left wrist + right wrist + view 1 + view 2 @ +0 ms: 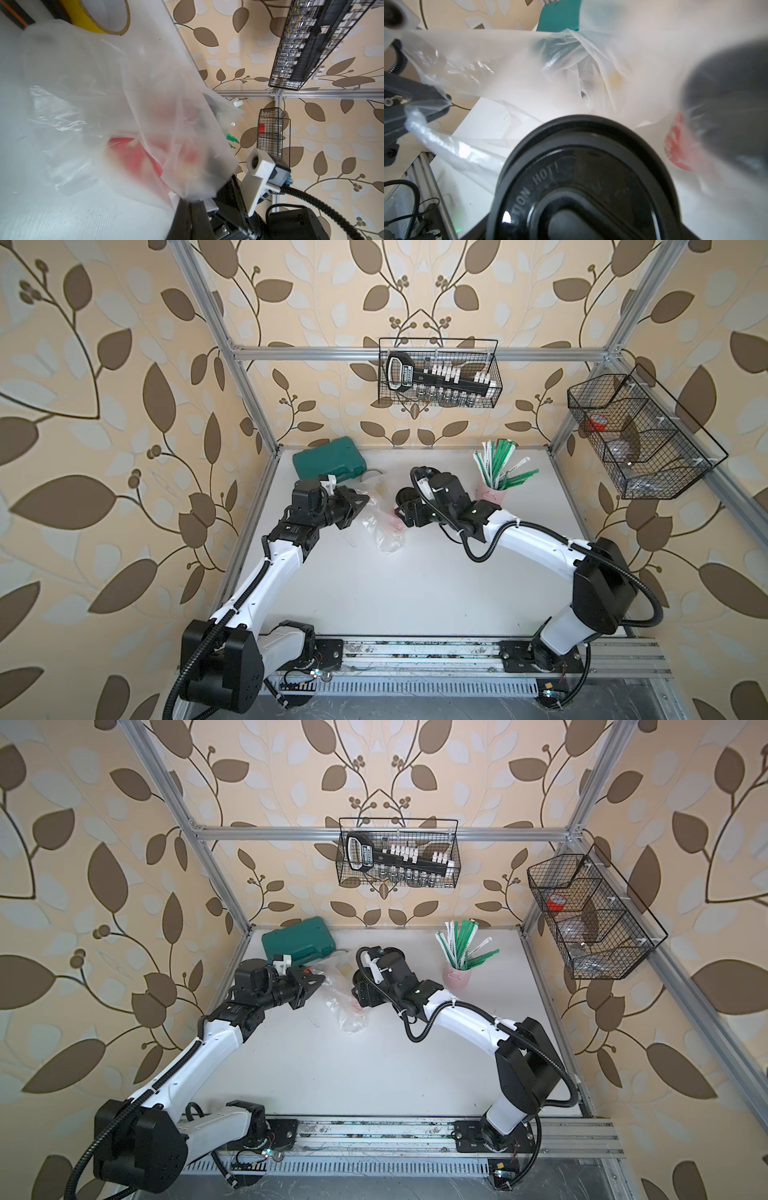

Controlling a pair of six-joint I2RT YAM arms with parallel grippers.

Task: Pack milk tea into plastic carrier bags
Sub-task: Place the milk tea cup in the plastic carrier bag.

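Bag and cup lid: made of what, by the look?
Bag: thin plastic film, clear to milky, glossy; it crinkles and the red cup shows through. Cup lid: moulded black plastic, likely rigid, glossy; raised HOT lettering, sharp highlight.

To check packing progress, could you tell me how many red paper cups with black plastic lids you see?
2. One cup is in the right gripper; the other cup stands on the table behind the right gripper.
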